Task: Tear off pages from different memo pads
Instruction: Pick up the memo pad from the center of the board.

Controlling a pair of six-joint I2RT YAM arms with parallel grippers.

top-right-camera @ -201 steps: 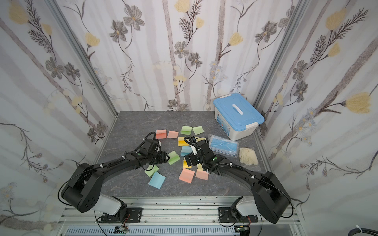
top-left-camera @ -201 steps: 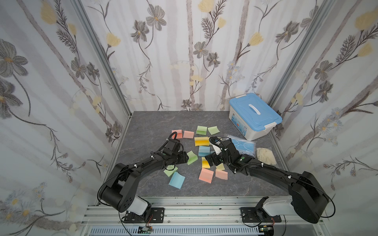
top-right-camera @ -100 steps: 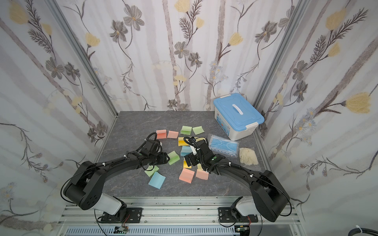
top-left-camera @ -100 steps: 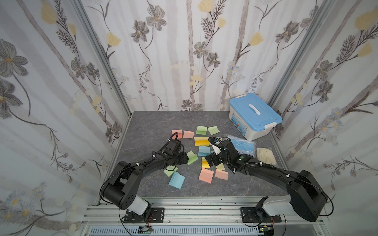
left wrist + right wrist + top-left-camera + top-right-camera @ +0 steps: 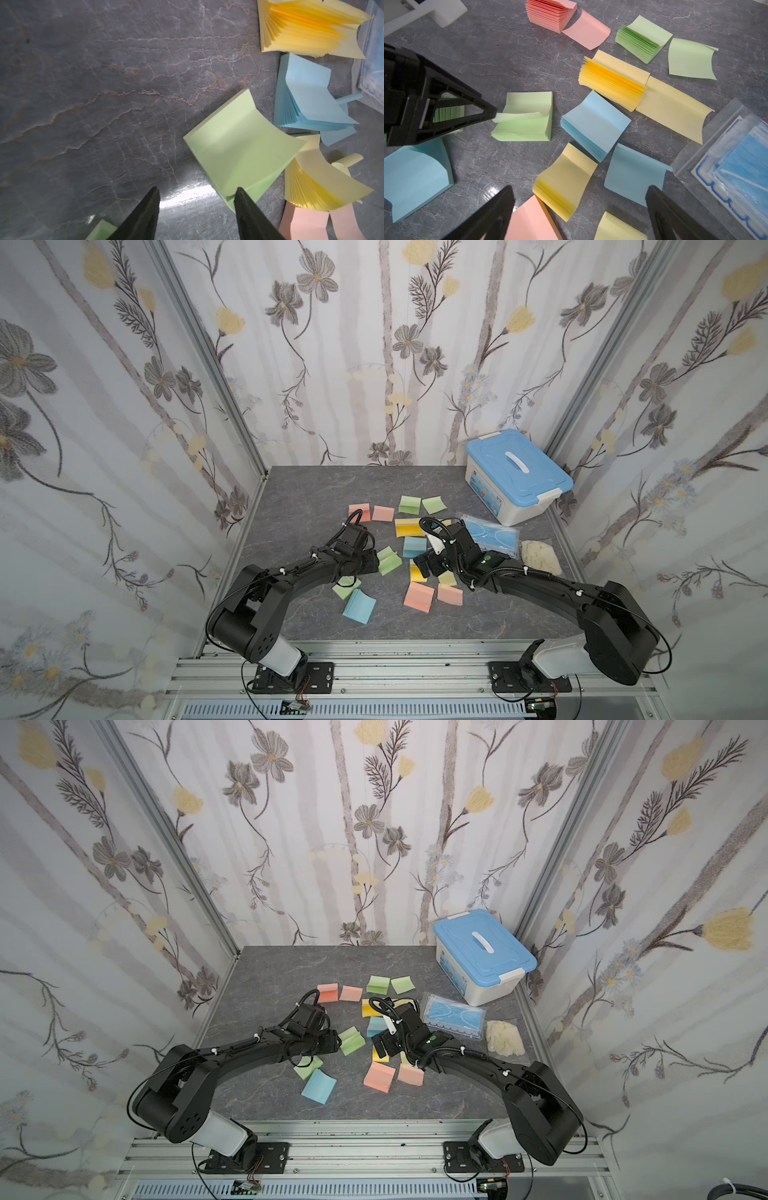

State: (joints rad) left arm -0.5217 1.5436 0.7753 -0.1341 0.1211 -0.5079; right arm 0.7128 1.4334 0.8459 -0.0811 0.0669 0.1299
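Memo pads (image 5: 390,560) crowded; mask packet (image 5: 492,537), box (image 5: 517,472) beside

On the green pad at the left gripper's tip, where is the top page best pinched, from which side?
Probably pinch the top page at its curled free edge, at the corner nearest the left gripper, coming in low from that side. That edge stands clear of the green pad, leaving room beneath; the opposite edge lies flat.

the memo pads (image 5: 527,126) are matt pastel paper; the tabletop (image 5: 104,83) looks like veined grey stone with a soft sheen; the packet (image 5: 716,128) is clear glossy film; the box (image 5: 498,475) smooth plastic.
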